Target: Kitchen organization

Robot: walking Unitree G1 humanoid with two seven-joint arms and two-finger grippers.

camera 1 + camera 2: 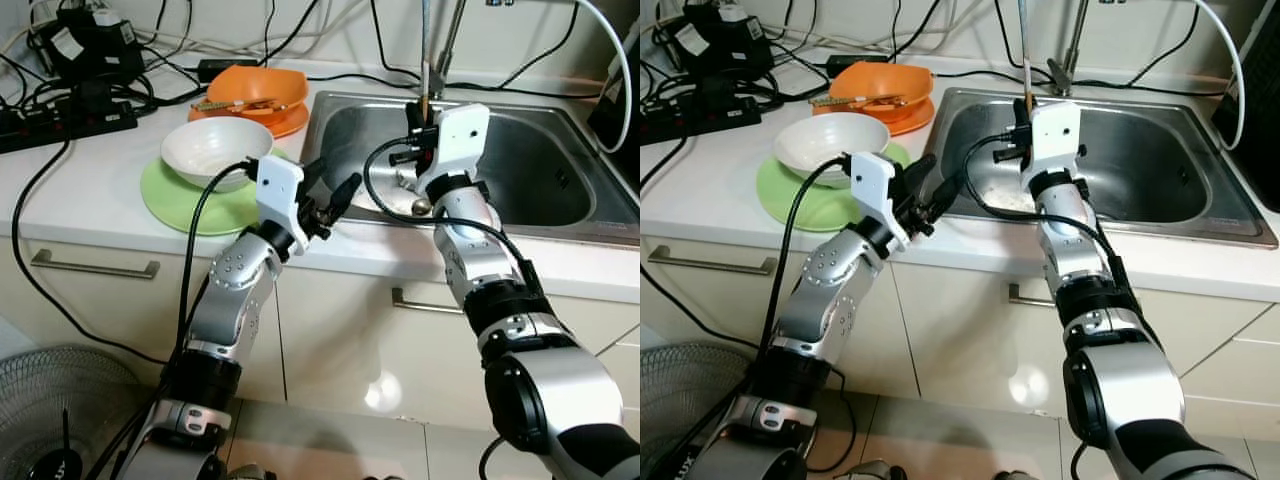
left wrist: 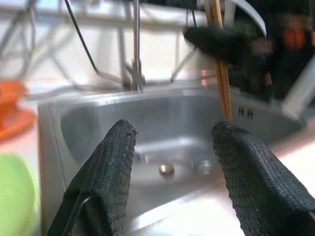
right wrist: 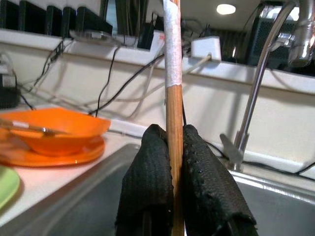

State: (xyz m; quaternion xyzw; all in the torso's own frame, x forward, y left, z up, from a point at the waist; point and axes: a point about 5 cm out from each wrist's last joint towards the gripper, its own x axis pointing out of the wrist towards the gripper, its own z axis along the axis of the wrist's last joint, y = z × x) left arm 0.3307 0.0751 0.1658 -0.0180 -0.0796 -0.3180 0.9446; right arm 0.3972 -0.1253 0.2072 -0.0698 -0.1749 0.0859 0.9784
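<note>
Over the sink (image 1: 560, 140), right gripper (image 3: 173, 162) fingers pinch upright chopsticks (image 3: 173, 64); left gripper (image 2: 172, 162), fingers spread, hovers at the white surface (image 1: 90, 190) edge.

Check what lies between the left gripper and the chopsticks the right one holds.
Bare sink basin and its front rim, as the left wrist view shows; the open left gripper faces the chopsticks pinched in the right gripper.

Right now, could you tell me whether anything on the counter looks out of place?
Yes: a tangle of black cables and a power strip sprawls over the counter beside the sink, close to the stacked bowls. Nothing looks spilled or broken.
</note>
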